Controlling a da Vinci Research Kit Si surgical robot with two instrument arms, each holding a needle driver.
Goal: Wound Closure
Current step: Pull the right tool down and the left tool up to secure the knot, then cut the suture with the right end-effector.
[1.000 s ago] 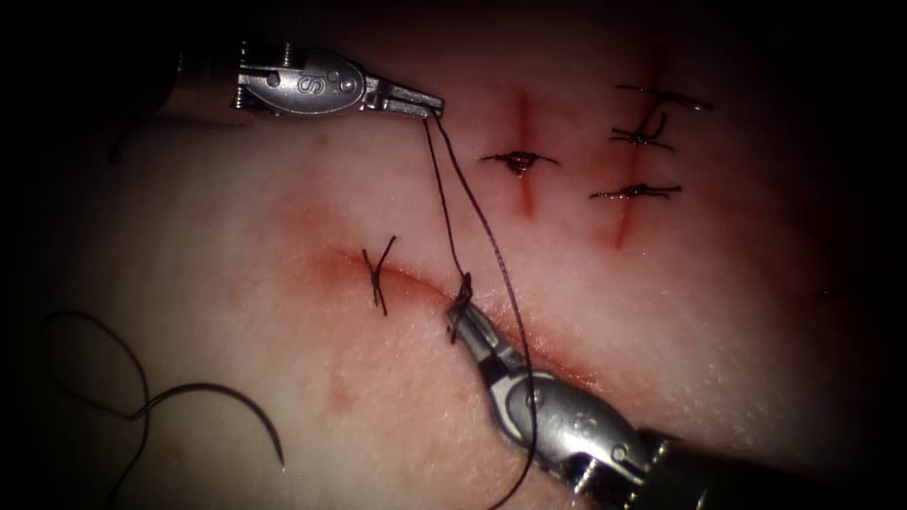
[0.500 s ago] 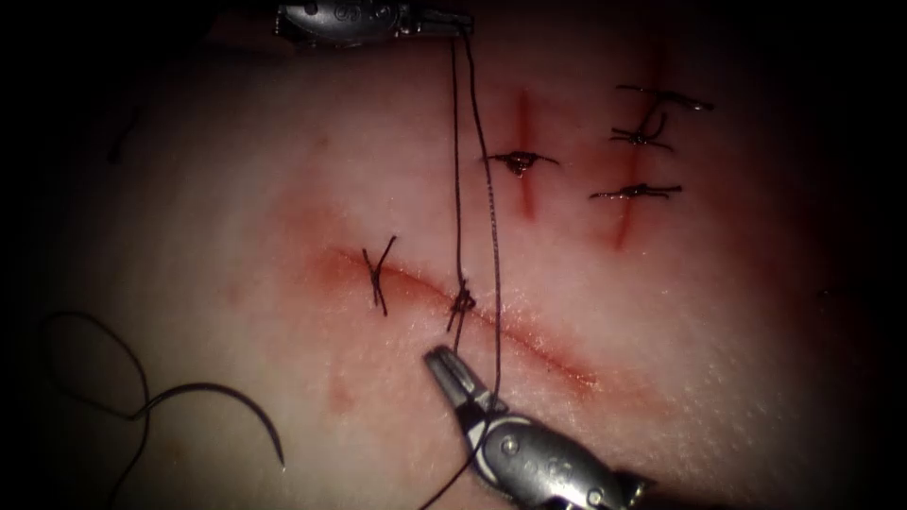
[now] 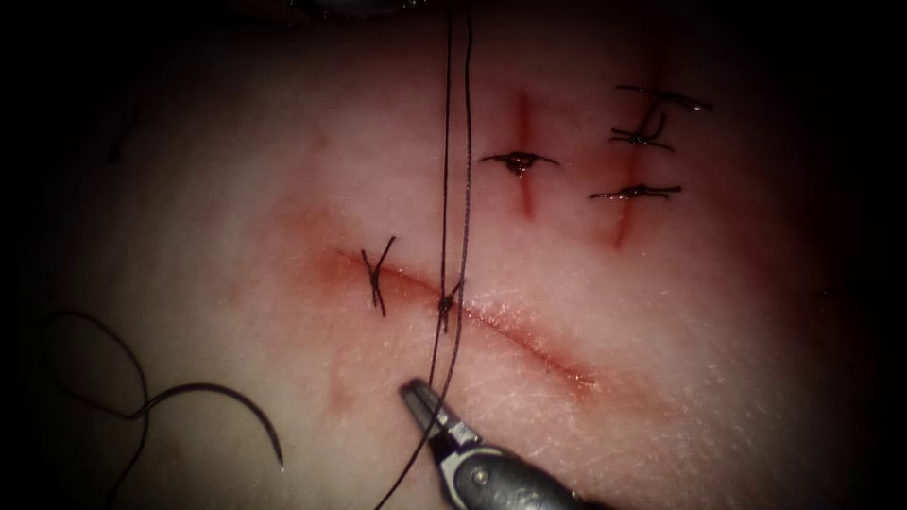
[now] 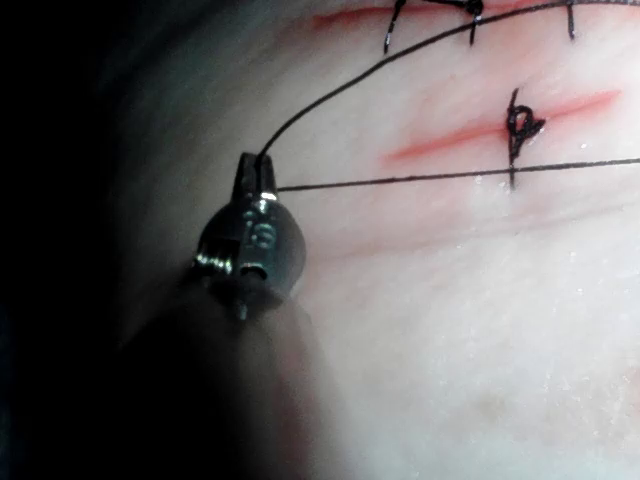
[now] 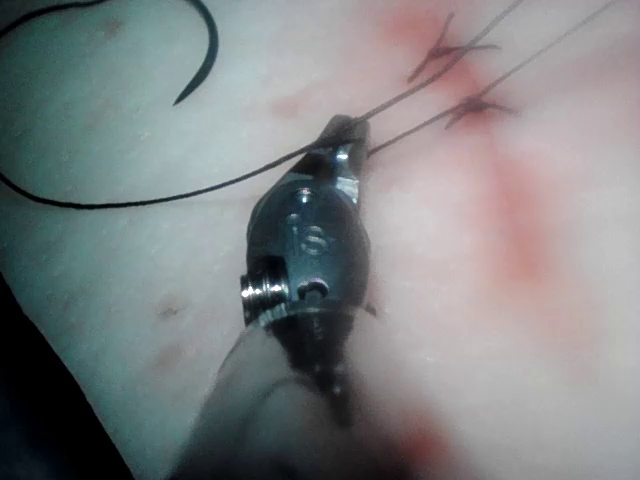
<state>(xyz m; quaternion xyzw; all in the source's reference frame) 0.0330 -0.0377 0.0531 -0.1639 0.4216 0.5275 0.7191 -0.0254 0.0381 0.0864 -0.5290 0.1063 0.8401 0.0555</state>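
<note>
Dark thread (image 3: 455, 170): one strand runs from the knot toward 12 o'clock, up to the left tool, and looks taut; the other comes down from the left tool, just right of the knot and on past the right tool, and looks slacker.
Left tool (image 4: 252, 172): jaws closed on the thread, both strands meeting at its tip in the left wrist view.
Right tool (image 3: 416, 392): at 6 o'clock of the knot, tip just beside the strand trailing down; jaws look closed, and the right wrist view shows thread running at the tip, so likely pinching it, though not certain.
Knot (image 3: 445, 304): sits on the cut (image 3: 529, 345), just right of the finished stitch (image 3: 378, 274).
Needle (image 3: 236, 406): free, lying on the tissue (image 3: 661, 378) at 8 o'clock of the knot, well left of the cut; not in the tissue, held by neither tool.
Other stitches (image 3: 518, 161): tied, on the short cuts at 1 o'clock.
Risk: opposed pull could snap the thread or drag the knot through the wound edge if tension is uneven; a loose pinch would let the strand slip and the knot slacken.
</note>
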